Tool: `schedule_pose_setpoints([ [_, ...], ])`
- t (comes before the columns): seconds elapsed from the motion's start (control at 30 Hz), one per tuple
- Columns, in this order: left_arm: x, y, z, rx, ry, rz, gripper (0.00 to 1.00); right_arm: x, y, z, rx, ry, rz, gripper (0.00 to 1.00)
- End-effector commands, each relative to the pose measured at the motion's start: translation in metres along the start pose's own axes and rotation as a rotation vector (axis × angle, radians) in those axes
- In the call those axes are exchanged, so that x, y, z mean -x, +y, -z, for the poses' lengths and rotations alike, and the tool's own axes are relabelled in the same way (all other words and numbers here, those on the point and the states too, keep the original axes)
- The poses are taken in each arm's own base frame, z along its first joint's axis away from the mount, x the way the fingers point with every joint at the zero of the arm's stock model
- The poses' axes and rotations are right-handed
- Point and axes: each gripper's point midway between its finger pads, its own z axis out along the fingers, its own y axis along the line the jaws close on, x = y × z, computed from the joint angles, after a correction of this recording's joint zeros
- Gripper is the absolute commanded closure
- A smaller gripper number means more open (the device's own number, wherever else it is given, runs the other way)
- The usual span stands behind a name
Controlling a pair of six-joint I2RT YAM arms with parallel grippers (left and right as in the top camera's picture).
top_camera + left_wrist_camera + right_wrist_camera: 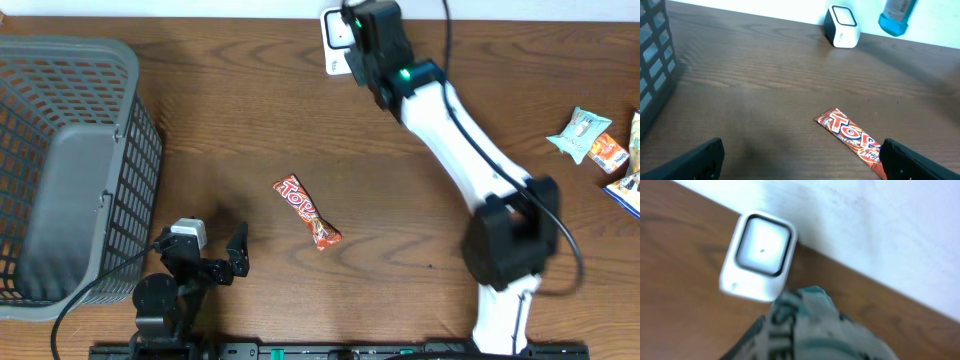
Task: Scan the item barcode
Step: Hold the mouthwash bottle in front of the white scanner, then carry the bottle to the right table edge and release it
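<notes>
Teal, labelled bottle sits in right jaws before far scanner [760, 255]; left jaws gape empty.

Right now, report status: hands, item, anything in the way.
Left hand open, empty. Right hand shut on teal bottle, held at the scanner. Nothing between them. Candy bar lies mid-table, well away.

A red candy bar [852, 136] lies on the brown table [765, 85], beyond the wide-spread fingers [697, 162] of the left gripper [802, 146]. Far behind stands a white scanner [842, 26], with a blurred blue thing [896, 15] just to its right. A grey basket [652, 65] is at the left edge.
</notes>
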Motion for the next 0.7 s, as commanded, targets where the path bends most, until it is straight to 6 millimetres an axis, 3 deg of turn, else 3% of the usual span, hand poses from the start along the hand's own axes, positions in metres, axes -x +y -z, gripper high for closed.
schedule_pose_setpoints([
  [0.0, -0.011, 0.001, -0.002, -0.005, 0.034, 0.012, 0.02, 0.035, -0.021, -0.016, -0.197, -0.033, 0.08, 0.86],
  [0.27, -0.011, 0.001, -0.002, -0.005, 0.034, 0.012, 0.02, 0.059, -0.005, -0.059, -0.32, -0.086, 0.149, 0.85],
  [0.5, -0.011, 0.001, -0.002, -0.005, 0.034, 0.012, 0.02, 0.066, 0.008, -0.064, -0.4, -0.109, 0.213, 0.85],
  [0.67, -0.011, 0.001, -0.002, -0.005, 0.034, 0.012, 0.02, 0.06, -0.008, -0.058, -0.499, -0.058, 0.24, 0.85],
])
